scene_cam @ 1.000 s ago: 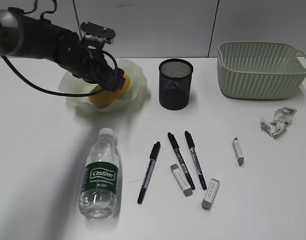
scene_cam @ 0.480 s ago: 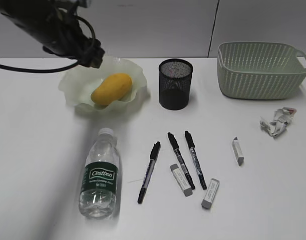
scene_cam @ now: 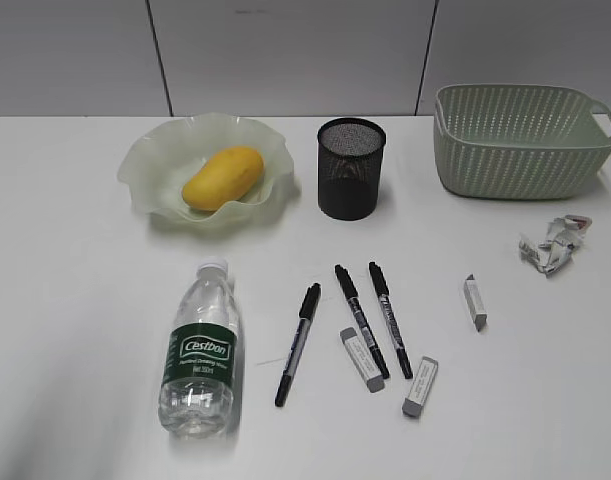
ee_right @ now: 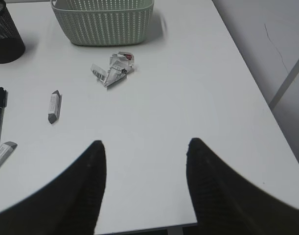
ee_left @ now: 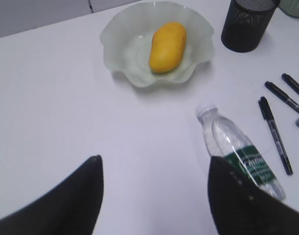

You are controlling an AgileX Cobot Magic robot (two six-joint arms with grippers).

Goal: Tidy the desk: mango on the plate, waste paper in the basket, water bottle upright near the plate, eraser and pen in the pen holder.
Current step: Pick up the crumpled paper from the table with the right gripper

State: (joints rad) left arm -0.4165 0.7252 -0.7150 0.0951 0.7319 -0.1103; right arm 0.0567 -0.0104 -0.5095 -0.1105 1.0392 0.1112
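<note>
**Left arm gone from over the plate; mango lies on it**

The left arm, which hung over the plate half a second ago, has left the exterior view, and the mango (scene_cam: pixel 222 178) lies uncovered on the plate (scene_cam: pixel 150 160).

The left gripper (ee_left: pixel 154 169) hangs above the desk (scene_cam: pixel 75 300) with its jaws spread wide and nothing between them. Ahead of the jaws and a little to the right sits the plate with the mango. The water bottle (ee_left: pixel 240 152) lies on its side just beside the right jaw, cap toward the plate. Right of it lie three pens (scene_cam: pixel 298 343) and two erasers (scene_cam: pixel 362 359), with the pen holder (scene_cam: pixel 351 168) upright behind them. A third eraser (scene_cam: pixel 474 301) lies farther right.

The right gripper (ee_right: pixel 145 149) is partly open and empty. The waste paper (ee_right: pixel 113 68) lies well ahead of its jaws, slightly left, and the basket (ee_right: pixel 103 22) stands beyond that.
</note>
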